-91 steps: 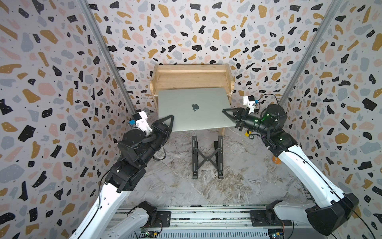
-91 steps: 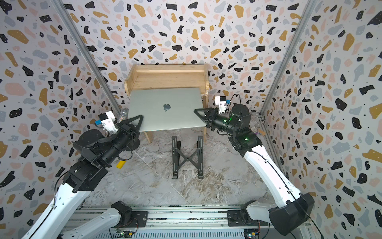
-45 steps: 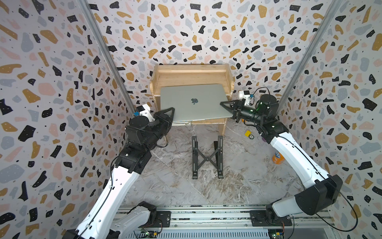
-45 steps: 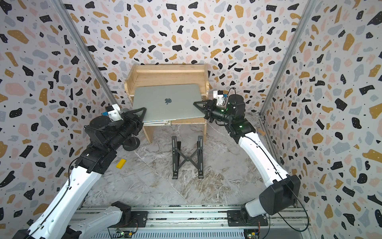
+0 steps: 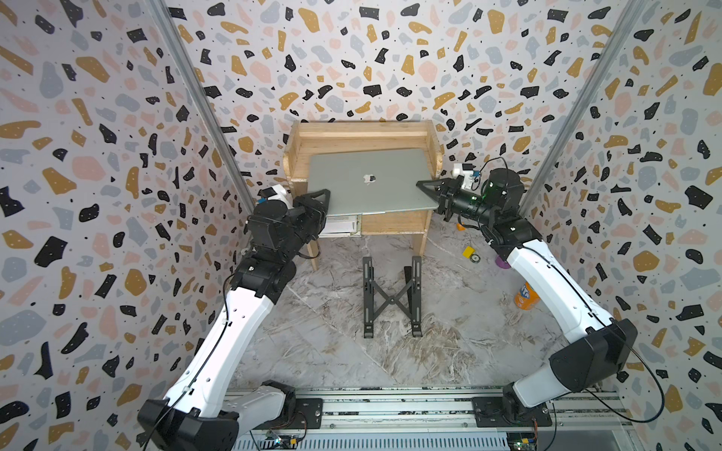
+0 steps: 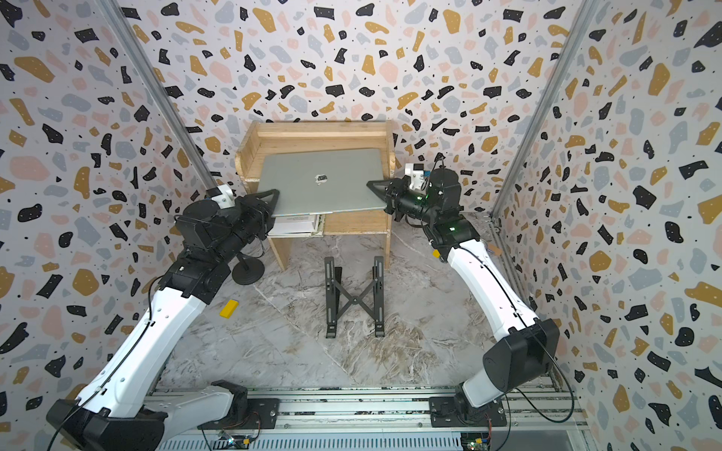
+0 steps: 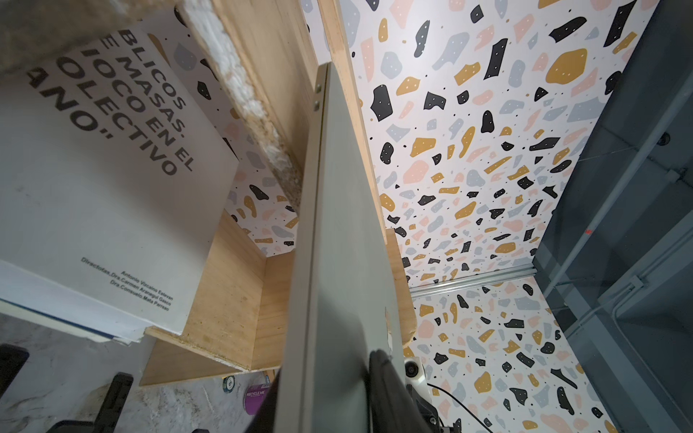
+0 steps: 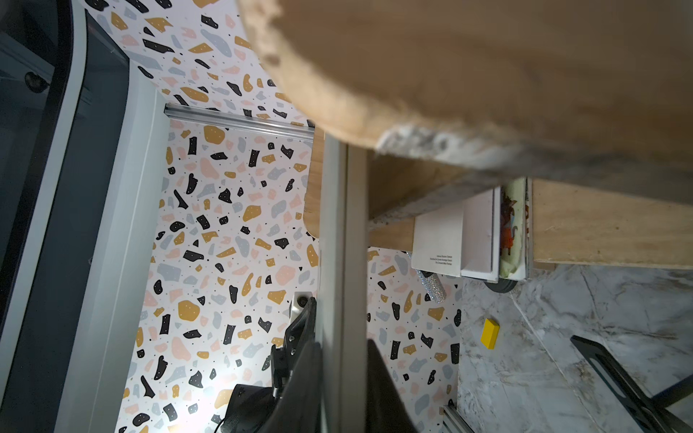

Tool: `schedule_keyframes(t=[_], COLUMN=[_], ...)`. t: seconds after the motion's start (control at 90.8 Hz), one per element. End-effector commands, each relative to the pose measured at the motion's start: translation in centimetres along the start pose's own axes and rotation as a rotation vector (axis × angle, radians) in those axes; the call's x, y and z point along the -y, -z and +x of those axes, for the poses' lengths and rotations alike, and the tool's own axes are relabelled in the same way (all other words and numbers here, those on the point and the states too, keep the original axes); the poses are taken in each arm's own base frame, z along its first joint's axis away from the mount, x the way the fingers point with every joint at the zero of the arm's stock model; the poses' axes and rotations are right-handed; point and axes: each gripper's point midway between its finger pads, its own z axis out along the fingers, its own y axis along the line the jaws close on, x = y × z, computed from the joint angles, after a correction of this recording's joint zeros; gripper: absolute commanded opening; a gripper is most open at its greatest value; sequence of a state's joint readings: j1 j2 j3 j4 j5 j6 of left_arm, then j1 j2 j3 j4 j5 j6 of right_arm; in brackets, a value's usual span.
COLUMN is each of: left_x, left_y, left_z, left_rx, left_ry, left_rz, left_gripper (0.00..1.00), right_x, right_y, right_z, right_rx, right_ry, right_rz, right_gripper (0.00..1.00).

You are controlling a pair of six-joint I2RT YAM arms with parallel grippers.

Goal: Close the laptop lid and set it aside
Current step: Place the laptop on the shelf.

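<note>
Laptop: the laptop (image 5: 367,183) is held tilted over the wooden shelf (image 5: 359,134) at 12 o'clock of the counter (image 5: 332,351) — laptop lid (image 6: 324,164) down, logo up;
Right jaws: clamped on the laptop's 3 o'clock edge;
Left jaws: astride its 8 o'clock corner; clamped or loose — cannot tell;
Below: white book (image 7: 93,187) under the shelf top; black stand (image 5: 390,296) at 6 o'clock
</note>
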State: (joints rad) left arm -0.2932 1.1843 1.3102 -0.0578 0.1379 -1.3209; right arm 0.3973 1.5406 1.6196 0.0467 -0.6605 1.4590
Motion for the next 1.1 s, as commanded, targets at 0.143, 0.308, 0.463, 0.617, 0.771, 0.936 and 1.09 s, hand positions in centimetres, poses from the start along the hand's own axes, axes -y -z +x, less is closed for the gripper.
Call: schedule_keyframes(t=[0.143, 0.308, 0.463, 0.617, 0.771, 0.936, 1.09], left_x=[6.2, 6.9, 7.3, 7.0, 5.9, 4.7, 3.5], left_y=[-0.2, 0.6, 1.5, 2.5, 3.0, 3.2, 3.3], left_z=[1.6, 0.9, 0.5, 0.4, 0.1, -0.2, -0.8], left_rx=[-0.132, -0.11, -0.096, -0.083, -0.067, -0.058, -0.042], left_ry=[0.008, 0.001, -0.01, -0.028, -0.031, -0.027, -0.024], left_rz=[0.242, 0.259, 0.272, 0.26, 0.225, 0.188, 0.155], left_gripper=[0.42, 0.6, 0.71, 0.78, 0.83, 0.88, 0.89], right_x=[-4.9, -4.4, -4.1, -3.9, -3.8, -3.6, -3.6], right_y=[-0.7, -0.9, -1.0, -1.0, -1.1, -1.0, -0.4], right_z=[3.2, 2.5, 2.1, 1.5, 0.9, 0.2, -0.7], right_rx=[-0.09, -0.062, -0.037, -0.005, 0.019, 0.04, 0.07], right_ry=[0.057, 0.004, -0.046, -0.077, -0.096, -0.117, -0.13], right_rz=[-0.108, -0.103, -0.107, -0.106, -0.106, -0.109, -0.111], right_gripper=[0.0, 0.0, 0.0, 0.0, 0.0, 0.0, 0.0])
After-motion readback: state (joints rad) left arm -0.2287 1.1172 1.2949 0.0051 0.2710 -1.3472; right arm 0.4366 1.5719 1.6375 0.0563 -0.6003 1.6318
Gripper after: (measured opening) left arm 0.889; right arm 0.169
